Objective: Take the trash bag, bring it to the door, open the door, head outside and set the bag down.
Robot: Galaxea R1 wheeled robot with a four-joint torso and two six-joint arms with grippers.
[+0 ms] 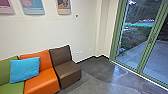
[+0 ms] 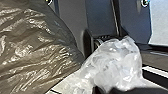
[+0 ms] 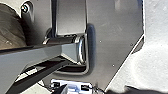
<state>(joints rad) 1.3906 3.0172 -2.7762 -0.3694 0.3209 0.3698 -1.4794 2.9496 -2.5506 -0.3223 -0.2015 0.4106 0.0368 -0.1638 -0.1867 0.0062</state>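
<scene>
In the left wrist view the trash bag (image 2: 32,52) is a large, glossy, dark brownish bulge, with a clear, crumpled plastic part (image 2: 117,62) beside it. My left gripper (image 2: 106,89) is shut on this clear plastic. Part of the brown bag (image 3: 10,30) also shows in the right wrist view, apart from my right gripper (image 3: 96,90), whose state I cannot make out. The glass door (image 1: 145,53), green-framed, stands on the right of the head view and looks closed. Paving and plants lie beyond it.
Green, orange (image 1: 41,81) and brown (image 1: 66,72) seats line the wall on the left, with a blue cushion (image 1: 25,69) on them. Grey floor (image 1: 100,72) runs from the seats to the glass. Pictures hang on the white wall.
</scene>
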